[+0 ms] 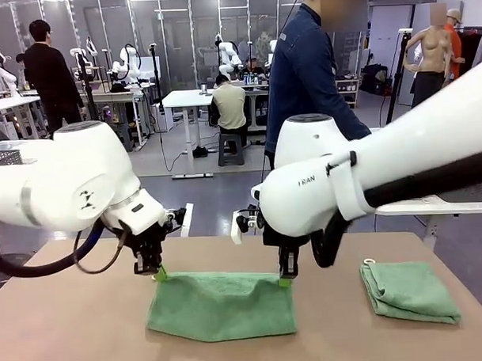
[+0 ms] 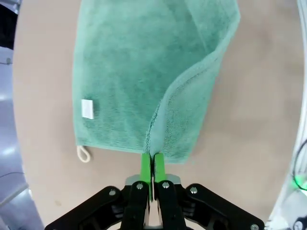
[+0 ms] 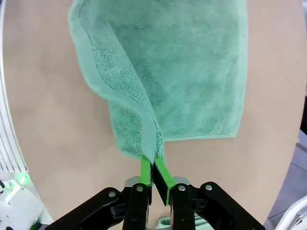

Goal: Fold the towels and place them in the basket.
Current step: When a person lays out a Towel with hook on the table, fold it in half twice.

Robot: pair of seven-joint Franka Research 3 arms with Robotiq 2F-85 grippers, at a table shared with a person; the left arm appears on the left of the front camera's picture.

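At the middle of the table (image 1: 64, 337), our left hand (image 1: 159, 272) and right hand (image 1: 285, 280) each pinch a far corner of a mint-green towel (image 1: 222, 308). Both are closed tight, with only the hem between the green pads. The towel lies across the table between the two arms. Its pinched edge is raised a little and dips in the middle, and the rest lies flat on the brown top. A second towel (image 1: 409, 292), already folded, rests well apart to our right, near the table's edge. From the left wrist we see a small white label (image 2: 88, 109) on the cloth and a white loop (image 2: 84, 154) at a corner near our grip. We judge the terry cloth light, soft and limp. It holds no shape of its own, drapes wherever it is unsupported, and should cling to the pads rather than slip. The corners and hem, where the fabric is thickest, look the surest places to take hold. Both hands will need to move level so the edge does not bunch.
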